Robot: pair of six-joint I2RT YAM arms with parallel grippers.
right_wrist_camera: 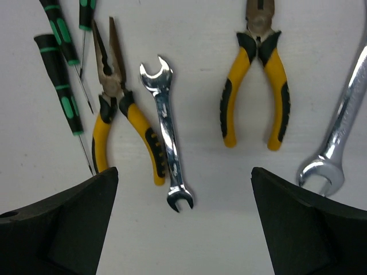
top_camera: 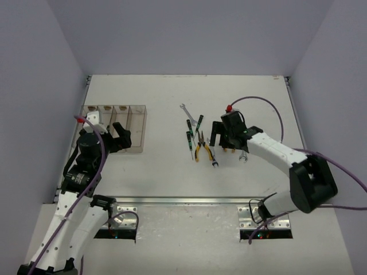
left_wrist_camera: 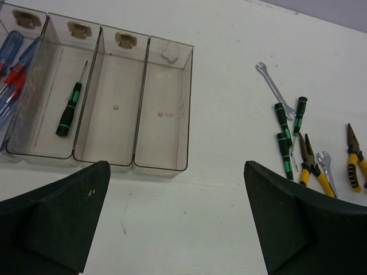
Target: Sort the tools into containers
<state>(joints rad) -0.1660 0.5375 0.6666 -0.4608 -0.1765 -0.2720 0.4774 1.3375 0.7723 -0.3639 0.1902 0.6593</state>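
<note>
Left jaws: spread wide, holding nothing, hanging over bare worktop just short of the containers (left_wrist_camera: pixel 160 166). Ahead of them and far left, the first bin holds blue- and red-handled screwdrivers (left_wrist_camera: pixel 12 63). The next holds one green-and-black screwdriver (left_wrist_camera: pixel 67 112). The two bins straight ahead of the jaws look empty.

Right jaws: also wide and empty, poised above the unsorted tools. Small open-end wrench (right_wrist_camera: pixel 166 152) lies roughly centred in the gap. Yellow-handled pliers (right_wrist_camera: pixel 112 97) lie toward the left jaw, one handle touching the wrench or nearly so. Loose green-handled screwdrivers (right_wrist_camera: pixel 60 86) lie further out on that side. A second pair of pliers (right_wrist_camera: pixel 258 43) lies ahead toward the right jaw. A larger wrench (right_wrist_camera: pixel 338 126) lies at the right edge of the wrist view.

Risks, judged:
- Closing on the small wrench may catch the neighbouring pliers handle, lifting both or skewing the pile.
- The wrench is thin and flat on the worktop, so the jaws may skid over it or pinch it off-centre, and it may swing or drop in transit.
- Two bins are unclaimed, so a tool of a new kind could end up in a bin already used for screwdrivers.
</note>
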